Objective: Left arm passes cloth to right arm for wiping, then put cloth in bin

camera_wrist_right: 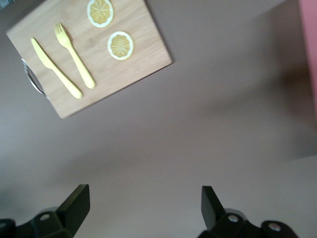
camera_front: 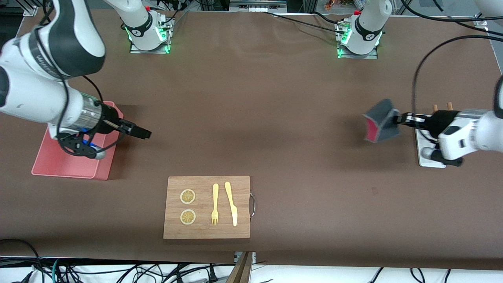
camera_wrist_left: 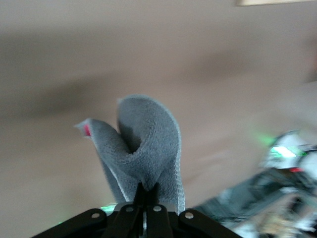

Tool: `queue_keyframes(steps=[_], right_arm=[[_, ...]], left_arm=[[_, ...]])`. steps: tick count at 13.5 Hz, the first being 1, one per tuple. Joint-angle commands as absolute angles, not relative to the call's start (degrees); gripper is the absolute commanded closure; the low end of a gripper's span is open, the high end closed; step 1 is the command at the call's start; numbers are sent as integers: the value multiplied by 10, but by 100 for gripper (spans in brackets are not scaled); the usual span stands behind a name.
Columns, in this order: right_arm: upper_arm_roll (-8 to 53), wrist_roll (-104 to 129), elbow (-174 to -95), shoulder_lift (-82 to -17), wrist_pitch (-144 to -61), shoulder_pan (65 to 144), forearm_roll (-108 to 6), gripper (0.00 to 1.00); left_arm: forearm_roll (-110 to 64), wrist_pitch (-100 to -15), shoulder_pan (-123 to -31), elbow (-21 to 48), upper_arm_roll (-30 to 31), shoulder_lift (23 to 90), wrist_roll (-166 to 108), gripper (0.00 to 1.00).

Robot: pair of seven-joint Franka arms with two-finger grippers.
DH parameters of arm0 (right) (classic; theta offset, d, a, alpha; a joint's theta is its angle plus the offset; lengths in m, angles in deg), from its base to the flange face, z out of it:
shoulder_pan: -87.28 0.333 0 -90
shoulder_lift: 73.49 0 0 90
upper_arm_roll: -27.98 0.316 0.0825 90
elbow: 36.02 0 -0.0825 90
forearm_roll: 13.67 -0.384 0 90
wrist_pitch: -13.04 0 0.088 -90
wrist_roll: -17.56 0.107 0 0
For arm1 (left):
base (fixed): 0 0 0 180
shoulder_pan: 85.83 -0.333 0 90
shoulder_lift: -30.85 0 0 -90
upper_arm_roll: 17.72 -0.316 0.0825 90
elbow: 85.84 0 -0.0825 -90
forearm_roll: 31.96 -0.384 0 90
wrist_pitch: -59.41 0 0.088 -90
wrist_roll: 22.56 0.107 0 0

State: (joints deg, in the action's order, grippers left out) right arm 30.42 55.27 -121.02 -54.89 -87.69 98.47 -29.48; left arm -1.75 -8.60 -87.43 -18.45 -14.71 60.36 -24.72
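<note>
Currently the cloth (camera_front: 378, 125) is off the bench (camera_front: 275, 118), pinched in my left gripper (camera_front: 397, 119) over the left arm's end of the bench, just beside the small white tray (camera_front: 426, 155). My left fingers (camera_wrist_left: 140, 198) are fully shut on one gathered edge; the rest of the cloth stands out from them in a loose double fold, grey face outward, crimson showing at the free edge.

Handling judgement: the cloth is light, soft and floppy. It will not slip easily, but it will sag and refold when released. The best place for the second grip is the free fold, well clear of my left fingers.

Left arm pose: held high and slanting down, wrist pointing toward the right arm's end of the bench.

My right gripper (camera_front: 143, 133) hangs beside the bin (camera_front: 67, 167), fingers (camera_wrist_right: 74, 203) spread wide and empty, aimed toward the bench's middle. The wooden board (camera_front: 207, 207) lies nearer the front camera.
</note>
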Motion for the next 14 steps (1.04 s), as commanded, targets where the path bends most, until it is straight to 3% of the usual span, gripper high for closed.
queue_keyframes(steps=[1, 6, 10, 14], right_arm=[[302, 638, -1207, -535, -916, 1010, -320, 1], [302, 785, -1207, -499, -1023, 1073, -341, 1], [302, 835, -1207, -491, -1028, 1102, -345, 1], [302, 838, -1208, -498, -996, 1103, -374, 1]], left_arm=[[122, -131, -817, -196, -155, 639, -371, 100], [266, -341, -699, -199, -154, 666, -556, 100], [354, -514, -625, -203, -154, 693, -608, 100], [385, -568, -601, -203, -154, 705, -608, 100]])
